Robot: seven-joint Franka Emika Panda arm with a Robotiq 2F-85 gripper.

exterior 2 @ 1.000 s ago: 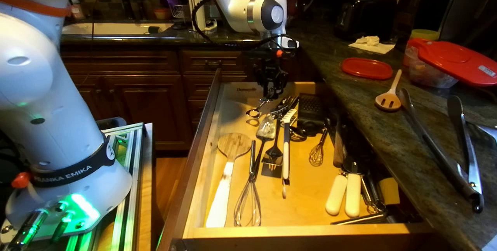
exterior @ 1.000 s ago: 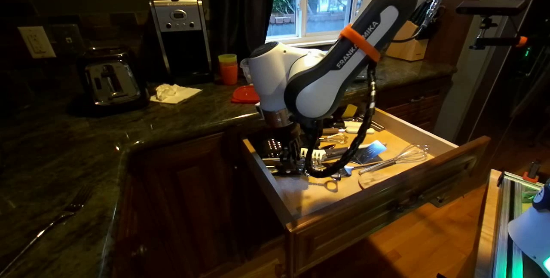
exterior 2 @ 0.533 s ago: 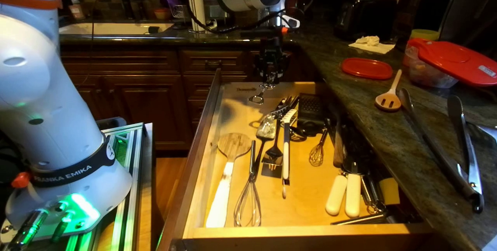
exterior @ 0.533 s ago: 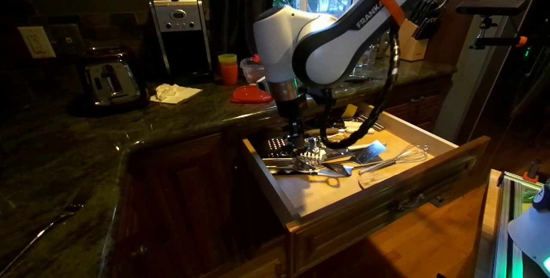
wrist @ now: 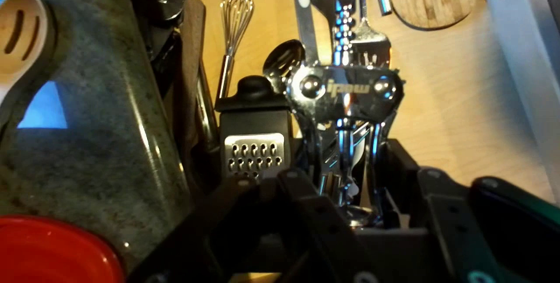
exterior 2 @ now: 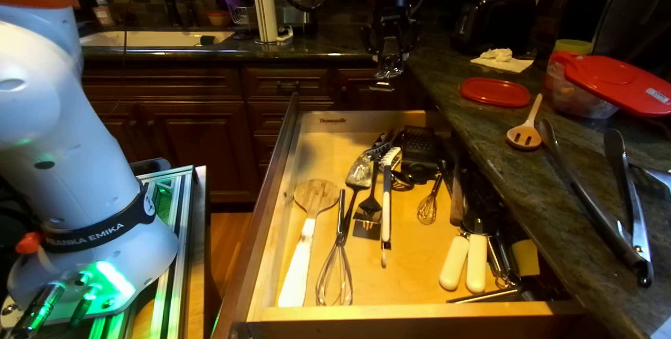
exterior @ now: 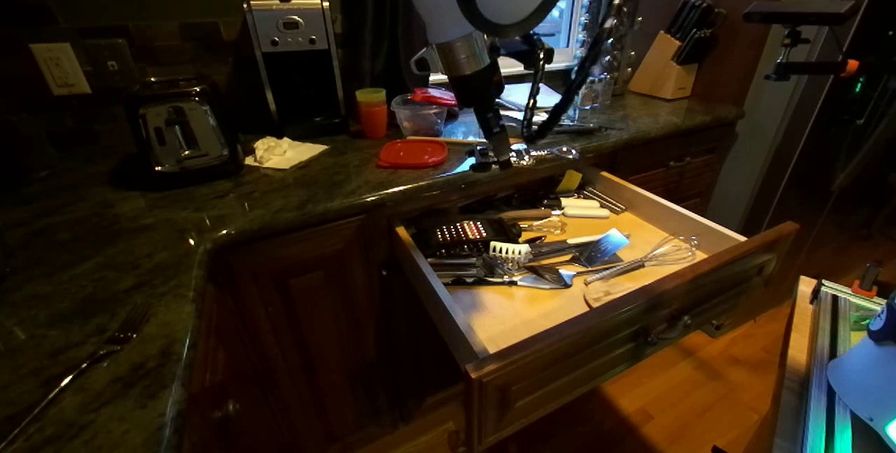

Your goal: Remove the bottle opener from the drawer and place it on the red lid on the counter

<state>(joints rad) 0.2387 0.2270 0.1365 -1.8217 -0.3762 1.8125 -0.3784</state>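
The bottle opener is a shiny metal winged corkscrew. My gripper is shut on its winged body, and its spiral points away from the wrist. In an exterior view the gripper holds the bottle opener tilted near level, above the drawer's back edge. Another exterior view shows the gripper and the bottle opener raised over the drawer's far end. The drawer is open with pale wood inside. The red lid lies flat on the dark counter; it also shows in the wrist view.
The drawer holds a black grater, spatulas, a large whisk and white handles. On the counter near the lid are a slotted wooden spoon, tongs, a clear container with a red lid and a crumpled napkin.
My gripper has risen out of the drawer with the bottle opener in it and moved toward the counter side. The opener is still nearly level. The drawer has not moved.
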